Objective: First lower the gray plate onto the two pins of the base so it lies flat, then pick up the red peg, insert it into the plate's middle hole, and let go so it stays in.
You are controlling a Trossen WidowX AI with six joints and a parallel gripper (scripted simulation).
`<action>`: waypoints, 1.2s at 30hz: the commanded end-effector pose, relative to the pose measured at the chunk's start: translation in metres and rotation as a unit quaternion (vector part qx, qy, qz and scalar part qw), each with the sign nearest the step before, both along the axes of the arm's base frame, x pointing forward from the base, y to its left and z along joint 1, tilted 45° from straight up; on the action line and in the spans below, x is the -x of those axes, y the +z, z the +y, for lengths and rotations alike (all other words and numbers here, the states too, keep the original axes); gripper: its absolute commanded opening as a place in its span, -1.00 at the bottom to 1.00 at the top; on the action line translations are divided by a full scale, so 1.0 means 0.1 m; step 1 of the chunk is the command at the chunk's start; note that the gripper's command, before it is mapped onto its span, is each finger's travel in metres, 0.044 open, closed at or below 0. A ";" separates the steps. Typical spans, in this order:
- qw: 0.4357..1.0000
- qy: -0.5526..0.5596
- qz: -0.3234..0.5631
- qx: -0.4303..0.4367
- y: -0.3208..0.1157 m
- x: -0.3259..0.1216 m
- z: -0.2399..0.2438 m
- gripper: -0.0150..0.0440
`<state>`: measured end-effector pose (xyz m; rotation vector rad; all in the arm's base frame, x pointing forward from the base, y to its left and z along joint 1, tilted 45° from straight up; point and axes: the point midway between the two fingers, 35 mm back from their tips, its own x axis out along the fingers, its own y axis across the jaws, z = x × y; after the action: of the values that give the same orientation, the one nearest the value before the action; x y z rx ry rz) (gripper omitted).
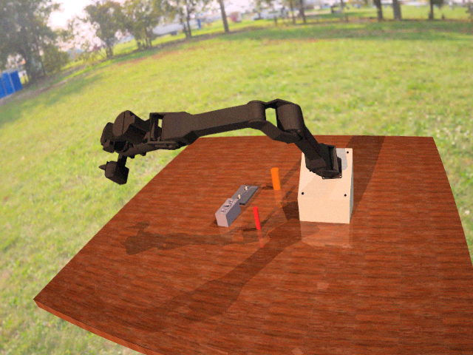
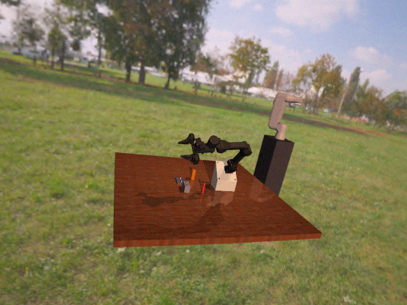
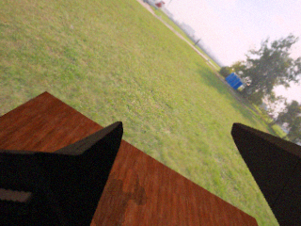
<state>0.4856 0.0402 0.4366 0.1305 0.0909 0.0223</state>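
The gray plate [image 1: 222,219] [image 2: 187,188], a thick light block with holes in its top, stands on the table beside the near end of the base. The dark flat base [image 1: 248,195] [image 2: 178,181] has two small pale pins sticking up, with no plate on them. The red peg [image 1: 256,218] [image 2: 203,188] stands upright on the table, near the plate and on its robot side. My gripper [image 2: 179,149] [image 3: 176,127] is open and empty, high above the table and out past the plate. One finger is partly hidden in the top view.
An orange cylinder [image 1: 275,178] [image 2: 193,174] stands upright between the base and the cream mounting box [image 1: 324,206] [image 2: 225,185]. The wooden table [image 1: 344,290] [image 2: 158,223] has its edge in the wrist view. A second arm [image 2: 276,111] stands on a dark pedestal [image 2: 274,164] beyond the table.
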 end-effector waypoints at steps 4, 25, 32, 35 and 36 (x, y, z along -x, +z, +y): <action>0.962 0.106 0.167 0.189 -1.22 -0.15 -0.13 1.00; 0.709 0.594 0.255 0.282 -3.47 1.20 -0.31 1.00; 0.697 0.630 0.223 0.260 -3.54 1.32 -0.30 1.00; 0.697 0.630 0.223 0.260 -3.54 1.32 -0.30 1.00; 0.697 0.630 0.223 0.260 -3.54 1.32 -0.30 1.00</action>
<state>0.3572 0.0078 0.0848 -0.5493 0.6903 1.3312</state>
